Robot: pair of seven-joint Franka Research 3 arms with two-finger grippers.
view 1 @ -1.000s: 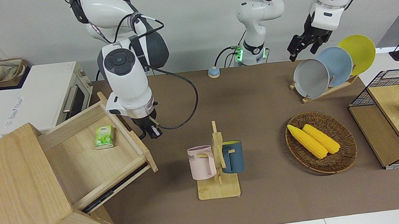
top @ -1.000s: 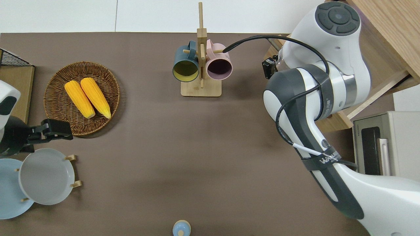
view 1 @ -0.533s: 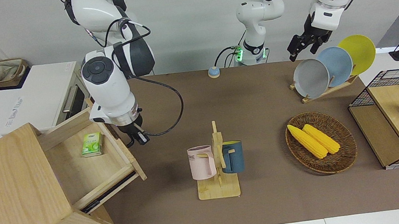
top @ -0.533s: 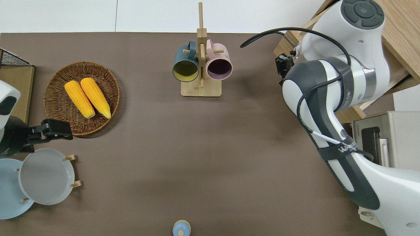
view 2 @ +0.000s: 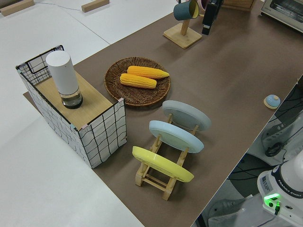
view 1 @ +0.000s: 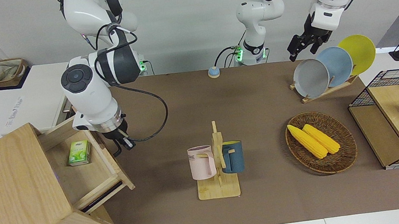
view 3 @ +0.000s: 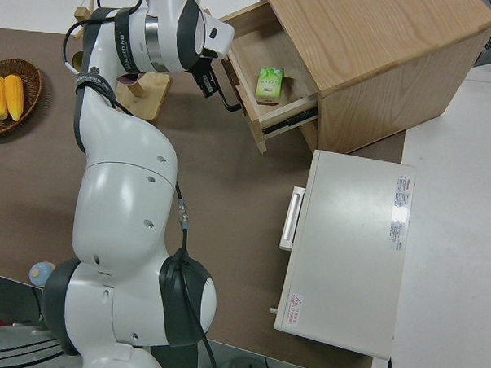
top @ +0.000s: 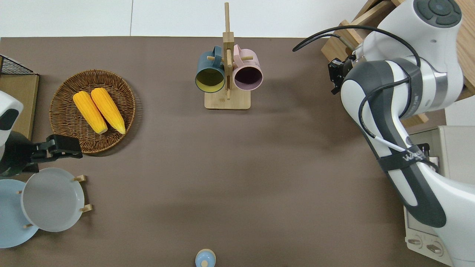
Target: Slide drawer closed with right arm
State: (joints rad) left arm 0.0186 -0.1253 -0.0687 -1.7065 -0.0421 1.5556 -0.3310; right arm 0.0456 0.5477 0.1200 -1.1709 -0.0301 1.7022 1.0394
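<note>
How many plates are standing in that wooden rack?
3, all upright in the wooden rack at the left arm's end of the table: a grey plate, a blue plate, then a yellow plate outermost. None appears hidden.

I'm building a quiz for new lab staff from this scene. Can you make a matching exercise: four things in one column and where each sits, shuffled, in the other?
Things:
1. green box
2. corn cobs
3. pink mug
4. white cylinder

Places:
A. hanging on the wooden mug stand
B. on the wooden top of the wire basket
C. inside the partly open drawer
D. in the round wicker tray

Pairs: 1-C, 2-D, 3-A, 4-B
</note>
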